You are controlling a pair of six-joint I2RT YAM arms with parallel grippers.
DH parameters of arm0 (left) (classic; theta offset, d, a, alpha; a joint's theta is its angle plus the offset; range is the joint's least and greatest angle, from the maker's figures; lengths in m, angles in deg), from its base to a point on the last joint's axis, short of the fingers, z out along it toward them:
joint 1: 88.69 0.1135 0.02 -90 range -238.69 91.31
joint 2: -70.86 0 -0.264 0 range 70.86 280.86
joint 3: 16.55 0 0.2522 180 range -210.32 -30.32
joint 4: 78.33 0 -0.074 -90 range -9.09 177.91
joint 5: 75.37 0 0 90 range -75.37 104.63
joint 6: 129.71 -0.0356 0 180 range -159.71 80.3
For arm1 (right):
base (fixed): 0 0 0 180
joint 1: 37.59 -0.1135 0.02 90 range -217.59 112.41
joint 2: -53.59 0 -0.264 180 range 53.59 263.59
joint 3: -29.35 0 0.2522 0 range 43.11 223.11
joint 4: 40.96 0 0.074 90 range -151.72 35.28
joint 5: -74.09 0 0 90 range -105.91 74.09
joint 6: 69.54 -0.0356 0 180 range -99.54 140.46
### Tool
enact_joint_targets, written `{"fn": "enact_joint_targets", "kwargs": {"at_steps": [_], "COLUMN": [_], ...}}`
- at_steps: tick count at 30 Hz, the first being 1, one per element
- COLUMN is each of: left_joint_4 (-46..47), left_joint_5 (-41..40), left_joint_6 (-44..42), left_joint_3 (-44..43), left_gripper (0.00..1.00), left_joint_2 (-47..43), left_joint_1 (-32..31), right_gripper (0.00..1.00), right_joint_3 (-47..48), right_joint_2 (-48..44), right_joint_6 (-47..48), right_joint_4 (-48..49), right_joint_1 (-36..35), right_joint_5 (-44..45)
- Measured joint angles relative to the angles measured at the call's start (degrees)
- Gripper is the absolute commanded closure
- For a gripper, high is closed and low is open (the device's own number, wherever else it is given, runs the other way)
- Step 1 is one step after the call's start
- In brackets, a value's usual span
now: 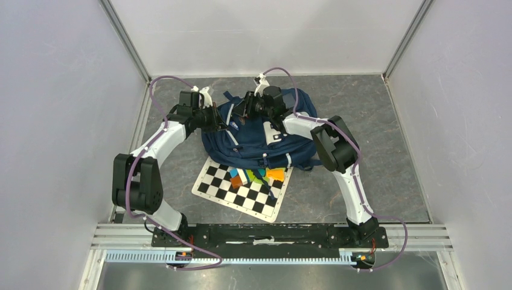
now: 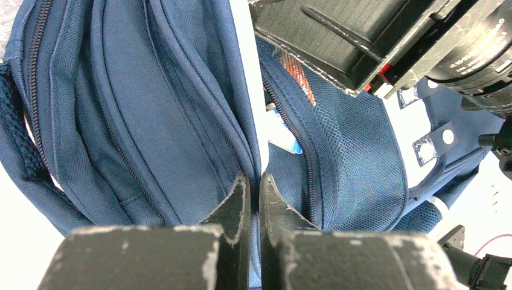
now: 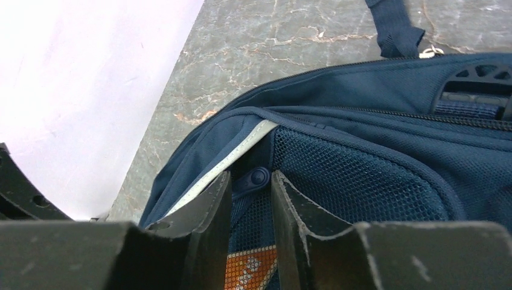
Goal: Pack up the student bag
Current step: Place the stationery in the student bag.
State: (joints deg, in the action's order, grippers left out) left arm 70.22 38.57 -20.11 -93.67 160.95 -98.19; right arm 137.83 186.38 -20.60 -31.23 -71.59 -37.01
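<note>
The student bag (image 1: pixel 265 142), navy blue with grey stripes, lies at the middle of the table, its opening towards the far side. My left gripper (image 1: pixel 222 121) is at its far left edge. In the left wrist view the bag (image 2: pixel 151 109) fills the frame, and the left gripper (image 2: pixel 253 179) is shut on a fold of its fabric beside a zip. My right gripper (image 1: pixel 244 109) is at the bag's top opening. In the right wrist view the right gripper (image 3: pixel 250 178) is closing on the bag's (image 3: pixel 374 103) mesh pocket edge, with a zip pull tab (image 3: pixel 253 179) between the jaws. An orange patterned item (image 3: pixel 250 273) shows behind the mesh.
A checkerboard mat (image 1: pixel 211 188) lies in front of the bag, with several coloured blocks (image 1: pixel 256 175) on its far edge, partly under the bag. White walls close in the left, right and far sides. The arm bases stand on a rail (image 1: pixel 265 232) at the near edge.
</note>
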Motion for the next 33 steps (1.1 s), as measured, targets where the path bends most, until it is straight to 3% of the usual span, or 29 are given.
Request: {"fn": "enact_joint_targets", "kwargs": {"at_steps": [3, 14, 18, 21, 28, 31, 33], "left_joint_4": [0.0, 0.0, 0.0, -0.3, -1.1, -1.5, -2.0], "left_joint_5": [0.0, 0.0, 0.0, -0.4, -0.9, -1.0, -1.0], "left_joint_6": [0.0, 0.0, 0.0, 0.0, 0.0, 0.0, 0.0], "left_joint_3": [0.0, 0.0, 0.0, 0.0, 0.0, 0.0, 0.0], "left_gripper": [0.98, 0.98, 0.98, 0.98, 0.98, 0.98, 0.98], "left_joint_2": [0.1, 0.2, 0.2, 0.2, 0.2, 0.3, 0.3], "left_joint_1": [0.0, 0.0, 0.1, 0.2, 0.3, 0.3, 0.3], "right_gripper": [0.70, 0.58, 0.58, 0.63, 0.85, 1.00, 1.00], "right_joint_3": [-1.2, 1.2, 4.2, 6.7, 9.2, 9.3, 7.2], "right_joint_2": [-0.1, 0.3, 1.8, 3.0, 3.3, 3.1, 1.7], "right_joint_6": [0.0, -0.3, -0.9, -0.8, 1.9, 3.5, 4.0], "right_joint_4": [0.6, -1.9, -3.6, -6.1, -12.3, -13.4, -12.5], "right_joint_1": [0.0, -0.9, -1.6, -2.2, -3.6, -4.3, -4.6], "right_joint_5": [1.0, 1.7, 1.9, 2.5, 7.8, 9.9, 10.9]}}
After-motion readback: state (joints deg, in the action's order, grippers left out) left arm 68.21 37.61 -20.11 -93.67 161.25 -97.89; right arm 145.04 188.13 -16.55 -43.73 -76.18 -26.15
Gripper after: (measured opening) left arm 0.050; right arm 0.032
